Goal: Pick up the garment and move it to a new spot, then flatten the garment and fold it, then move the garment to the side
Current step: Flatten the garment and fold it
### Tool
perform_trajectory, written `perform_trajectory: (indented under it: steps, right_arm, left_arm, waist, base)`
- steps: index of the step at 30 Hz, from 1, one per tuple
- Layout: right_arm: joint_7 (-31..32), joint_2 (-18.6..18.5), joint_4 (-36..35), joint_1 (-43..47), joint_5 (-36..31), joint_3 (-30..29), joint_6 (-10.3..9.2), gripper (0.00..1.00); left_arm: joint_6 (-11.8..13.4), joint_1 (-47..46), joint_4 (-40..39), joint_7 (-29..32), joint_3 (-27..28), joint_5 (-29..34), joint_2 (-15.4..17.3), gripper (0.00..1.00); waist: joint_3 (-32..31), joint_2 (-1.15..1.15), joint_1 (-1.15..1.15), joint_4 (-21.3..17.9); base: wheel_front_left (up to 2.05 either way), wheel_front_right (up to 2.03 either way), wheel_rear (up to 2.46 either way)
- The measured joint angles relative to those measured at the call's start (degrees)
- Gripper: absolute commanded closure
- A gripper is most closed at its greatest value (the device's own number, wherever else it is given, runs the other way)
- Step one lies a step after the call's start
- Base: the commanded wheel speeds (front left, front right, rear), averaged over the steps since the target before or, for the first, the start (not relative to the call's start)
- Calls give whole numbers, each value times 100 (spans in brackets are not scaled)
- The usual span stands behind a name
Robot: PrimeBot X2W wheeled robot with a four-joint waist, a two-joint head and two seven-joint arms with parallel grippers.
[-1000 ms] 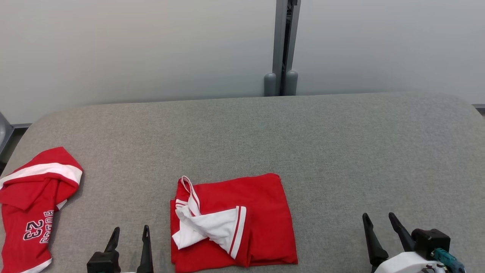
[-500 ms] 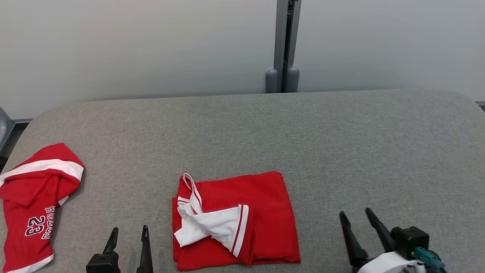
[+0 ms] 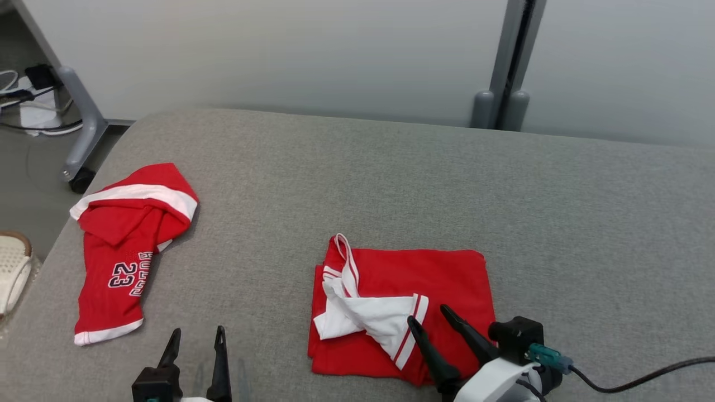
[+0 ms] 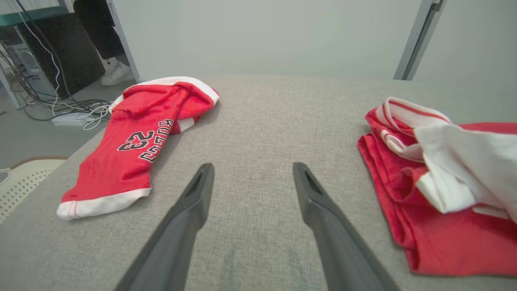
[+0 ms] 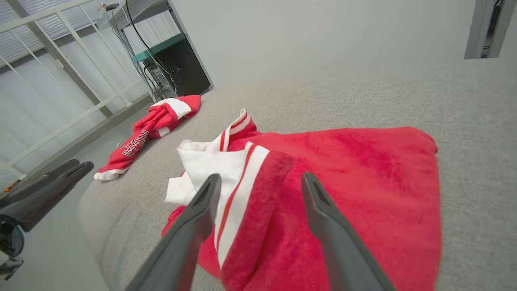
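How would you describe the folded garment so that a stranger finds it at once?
On the grey table, look at the middle of the near edge. The folded garment is a red rectangle with a white flap; the crumpled jersey nearby bears 23.

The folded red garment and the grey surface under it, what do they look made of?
Folded red garment: seemingly a soft, fuzzy knit, matte, with visible nap. Its white striped trim looks smoother. Grey surface: probably woven upholstery fabric, matte, with a fine heathered weave.
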Motion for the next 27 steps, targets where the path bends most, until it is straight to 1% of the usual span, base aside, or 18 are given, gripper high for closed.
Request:
perform_trajectory:
  steps: [1, 2, 3, 4, 8, 11, 12, 13, 14, 17, 18, 20, 22, 23, 25, 27]
  right_arm:
    - [0, 1, 108, -92, 34, 51, 0, 14]
    - [0, 1, 208, -174, 89, 93, 0, 37]
    - [0, -7, 357, -318, 179, 242, 0, 63]
    - [0, -4, 420, -385, 211, 304, 0, 100]
    - [0, -8, 516, -649, 281, 758, 0, 100]
    - [1, -4, 477, -744, 460, 1370, 0, 100]
    - [1, 3, 491, -768, 555, 1583, 0, 88]
    - [0, 8, 552, -789, 692, 1788, 0, 58]
    - [1, 9, 579, -794, 893, 2000, 0, 0]
    - [1, -7, 538, -916, 1298, 2585, 0, 0]
    - [0, 2, 475, -972, 1410, 2663, 0, 0]
    - [1, -37, 359, -1073, 1486, 2627, 0, 0]
    - [1, -168, 232, -1076, 1469, 2299, 1, 0]
    - [0, -240, 222, -1054, 1366, 2015, 1, 0]
    - [0, -354, 301, -948, 966, 1290, 0, 0]
    - [0, -387, 376, -719, 422, 413, 0, 0]
  left_arm:
    - [0, -23, -2, 0, 8, 0, -2, 0]
    - [0, -47, -7, 0, 2, 0, -3, 0]
    - [-9, -70, -21, 0, -10, -1, -2, 0]
    - [-9, -74, -24, 0, -13, -2, -3, 0]
    - [-5, -133, -52, 0, -41, -20, -1, 0]
    - [2, -151, -52, 0, -56, -43, -2, 0]
    - [1, -154, -48, 0, -63, -46, -1, 0]
    - [0, -162, -42, 0, -73, -46, 0, 0]
    - [-1, -174, -37, 1, -88, -47, -3, 0]
    - [0, -200, -42, 0, -152, -69, -3, 0]
    - [1, -220, -47, 1, -170, -85, -2, 0]
    - [11, -291, -67, 0, -196, -103, -3, 0]
    - [24, -320, -78, 0, -204, -110, -4, 0]
    - [26, -323, -78, 0, -200, -113, -4, 0]
    - [35, -327, -92, 0, -182, -123, -4, 0]
    - [56, -331, -105, 0, -148, -129, -2, 0]
  waist:
    - [24, 0, 0, 67]
    - [48, 0, 0, 133]
    - [94, 0, 0, 253]
    - [119, 0, 0, 307]
    - [199, 0, 0, 445]
    - [199, 0, 0, 447]
    - [191, 0, 0, 428]
    - [180, 0, 0, 402]
    - [169, 0, 0, 373]
    - [135, 0, 0, 253]
    - [128, 0, 0, 200]
    - [115, 0, 0, 84]
    - [103, 0, 0, -45]
    - [95, 0, 0, -113]
    - [74, 0, 0, -256]
    - [46, 0, 0, -401]
  base:
    - [0, 0, 0]
    - [0, 0, 0]
    - [0, 0, 0]
    - [0, 0, 0]
    - [0, 0, 0]
    - [0, 0, 0]
    - [0, 0, 0]
    - [0, 0, 0]
    - [0, 0, 0]
    - [0, 0, 0]
    - [0, 0, 0]
    - [0, 0, 0]
    - [0, 0, 0]
    - [0, 0, 0]
    - [0, 0, 0]
    - [0, 0, 0]
